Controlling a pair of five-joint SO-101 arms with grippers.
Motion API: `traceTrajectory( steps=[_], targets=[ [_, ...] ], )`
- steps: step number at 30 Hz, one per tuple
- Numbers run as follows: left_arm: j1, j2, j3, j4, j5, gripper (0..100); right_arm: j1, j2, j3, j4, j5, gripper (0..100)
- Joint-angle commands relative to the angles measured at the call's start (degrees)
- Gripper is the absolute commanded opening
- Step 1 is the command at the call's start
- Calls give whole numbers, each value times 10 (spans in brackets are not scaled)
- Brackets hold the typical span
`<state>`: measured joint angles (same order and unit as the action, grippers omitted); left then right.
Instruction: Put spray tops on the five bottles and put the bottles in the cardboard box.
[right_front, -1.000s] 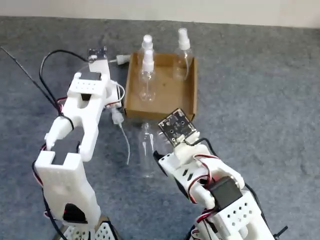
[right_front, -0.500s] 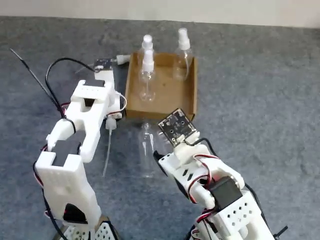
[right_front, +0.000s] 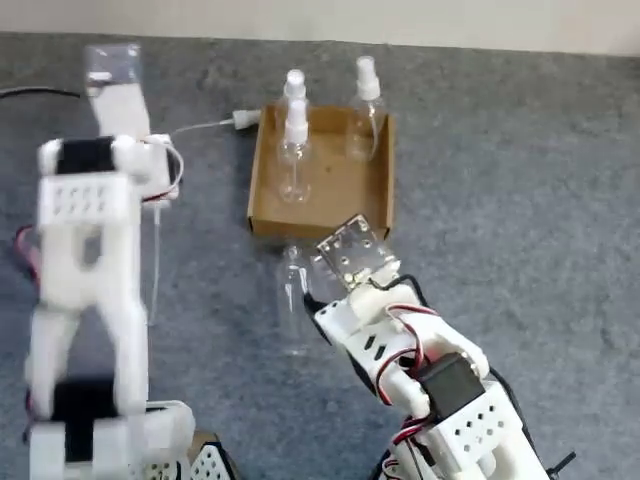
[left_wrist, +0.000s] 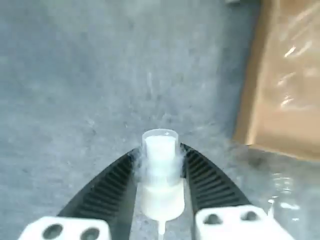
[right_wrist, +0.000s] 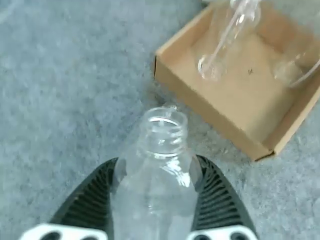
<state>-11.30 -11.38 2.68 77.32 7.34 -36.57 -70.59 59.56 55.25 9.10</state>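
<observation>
Swung out and up toward 9 o'clock of the cardboard box (right_front: 320, 228) since a second ago: left arm (right_front: 85, 250). Left gripper (left_wrist: 160, 150) clenched on a spray top (left_wrist: 160, 175), dip tube (right_front: 155, 270) dangling below. Right gripper (right_wrist: 159, 165) grasping an open-necked bottle (right_wrist: 157, 192), just at 6 o'clock of the box. Capped bottles (right_front: 297, 140) upright inside the box. Near its 11 o'clock corner, a loose spray top (right_front: 245, 118) lying on the grey carpet (right_front: 520, 180).

Uncapped clear bottle (right_front: 293, 300) near cardboard box (right_front: 272, 226)
</observation>
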Motion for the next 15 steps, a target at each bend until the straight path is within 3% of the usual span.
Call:
traceTrajectory(
  steps=[1,9,15],
  targets=[
    [11,-193,31,20,-4,2,-1,-6,7,-44,-5,4],
    [58,-421,117,20,4,2,-102,-6,73,-134,-3,4],
    [90,-509,121,24,21,2,-142,-6,113,-226,-3,4]
  ],
)
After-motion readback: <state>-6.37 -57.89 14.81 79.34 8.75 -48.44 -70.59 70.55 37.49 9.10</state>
